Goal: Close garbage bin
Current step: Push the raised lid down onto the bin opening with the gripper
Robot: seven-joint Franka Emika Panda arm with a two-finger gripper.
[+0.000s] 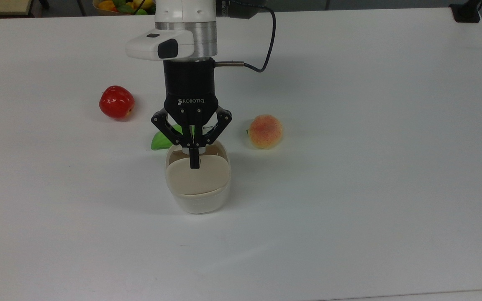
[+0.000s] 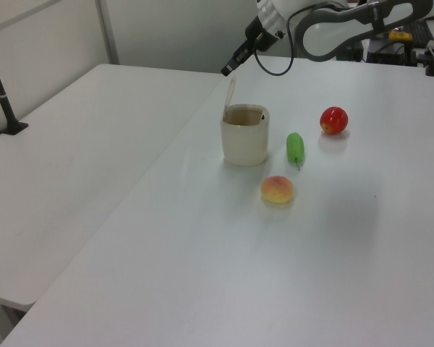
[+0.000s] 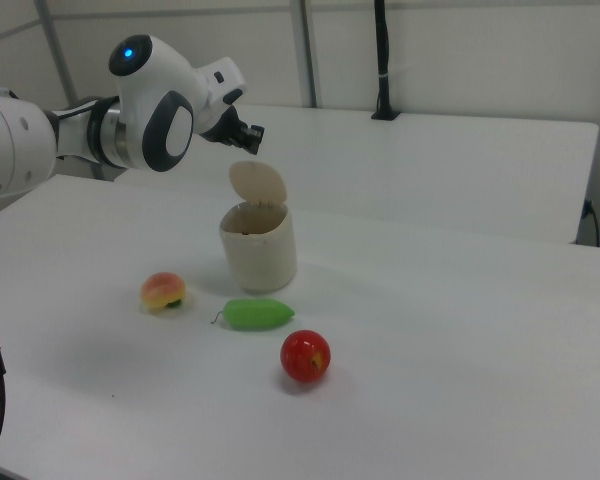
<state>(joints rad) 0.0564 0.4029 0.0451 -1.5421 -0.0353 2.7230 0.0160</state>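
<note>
The garbage bin (image 1: 199, 201) is a cream-white tub standing in the middle of the white table, also seen in the left view (image 2: 244, 142) and the right view (image 3: 259, 248). Its beige lid (image 1: 198, 179) stands upright on its hinge, so the bin is open; the lid shows edge-on in the left view (image 2: 231, 93) and as a rounded flap in the right view (image 3: 258, 184). My gripper (image 1: 194, 163) is shut with nothing in it. It hangs just above the lid's top edge (image 2: 226, 71) (image 3: 253, 134), with a small gap to the lid.
A red apple (image 1: 116, 102), a green fruit (image 1: 162, 139) right behind the bin and a peach (image 1: 265, 131) lie on the table. A bowl of fruit (image 1: 111, 5) sits past the top view's far edge. A black post (image 2: 1, 97) is clamped to the neighbouring table.
</note>
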